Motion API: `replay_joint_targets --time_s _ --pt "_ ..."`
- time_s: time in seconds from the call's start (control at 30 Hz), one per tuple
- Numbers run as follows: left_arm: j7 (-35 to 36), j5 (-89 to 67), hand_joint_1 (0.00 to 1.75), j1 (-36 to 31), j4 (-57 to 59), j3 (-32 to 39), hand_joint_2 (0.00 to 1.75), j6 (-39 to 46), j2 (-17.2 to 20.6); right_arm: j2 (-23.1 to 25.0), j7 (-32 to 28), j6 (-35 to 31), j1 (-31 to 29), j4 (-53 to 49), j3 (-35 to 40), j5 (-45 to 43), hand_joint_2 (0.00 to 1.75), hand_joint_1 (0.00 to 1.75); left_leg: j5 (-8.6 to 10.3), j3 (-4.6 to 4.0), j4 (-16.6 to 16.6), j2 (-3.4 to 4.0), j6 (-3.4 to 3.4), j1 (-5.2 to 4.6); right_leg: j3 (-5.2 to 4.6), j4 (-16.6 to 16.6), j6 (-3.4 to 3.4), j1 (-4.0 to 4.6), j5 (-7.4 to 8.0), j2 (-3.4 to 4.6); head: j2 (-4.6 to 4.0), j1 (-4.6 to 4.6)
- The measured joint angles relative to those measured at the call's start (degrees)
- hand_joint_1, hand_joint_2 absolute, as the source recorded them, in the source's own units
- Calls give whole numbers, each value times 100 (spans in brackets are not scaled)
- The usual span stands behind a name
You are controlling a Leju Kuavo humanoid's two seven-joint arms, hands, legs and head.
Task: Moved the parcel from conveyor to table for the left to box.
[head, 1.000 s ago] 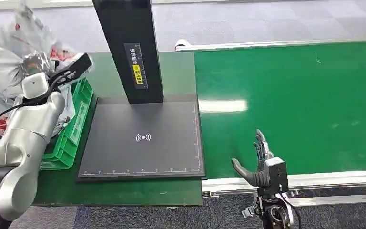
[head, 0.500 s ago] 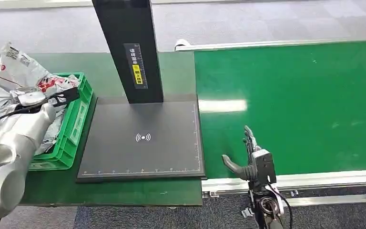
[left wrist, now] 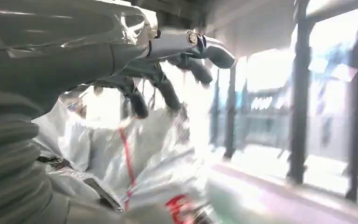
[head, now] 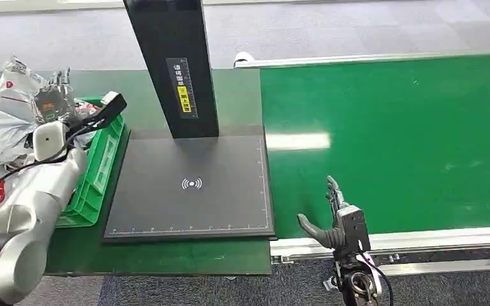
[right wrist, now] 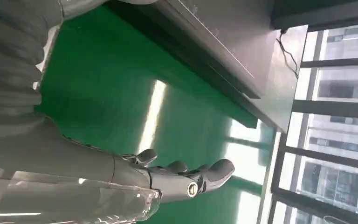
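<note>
Green belt of the conveyor (head: 389,140) bare across its visible stretch; no parcel on it. Black scanner plate (head: 191,185) on the table (head: 166,258) also bare, dark post (head: 172,64) rising behind it. Green crate (head: 99,172) at the table's left end, heaped with grey and white plastic parcels (head: 3,115), some spilling past the rim. Left hand (head: 54,105) raised over that heap, fingers (left wrist: 168,91) spread and curved downward, nothing gripped as far as the wrist view shows; crumpled bags just beneath the fingertips. Right hand (head: 332,223) at the near edge of the belt, fingers straight and apart, thumb out, holding nothing. Judging by layout: moving a parcel to the plate looks still to be done, since the crate holds the bags and the plate sits vacant. Left to do, probably: pick a parcel from the crate with the left, set on the plate.
</note>
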Motion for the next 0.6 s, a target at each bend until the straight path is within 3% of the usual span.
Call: replay_joint_targets --time_s 0.1,0.13,0.33,0.6 --pt "-48 -15 0 224 -158 -18 175 158 -59 -2 4 0 26 -42 20 -2 175 0 0 0 0 -4 0 1 -2 0 0 1 0 -1 0 0" --pt "-66 -13 0 273 -197 -18 0 169 -70 -4 4 0 26 -46 24 -4 175 0 0 0 0 -4 0 2 -2 0 0 2 0 -1 0 0" --pt "7 -474 0 379 -374 -251 0 933 -96 -24 -20 -61 45 -57 35 -105 175 0 1 0 0 -6 0 3 0 0 0 4 0 -2 0 0" --pt "406 -488 0 376 -479 -985 0 1009 -24 -52 -85 -129 127 -59 35 -164 175 0 1 -1 0 -5 0 2 0 0 0 3 0 -2 -2 2"
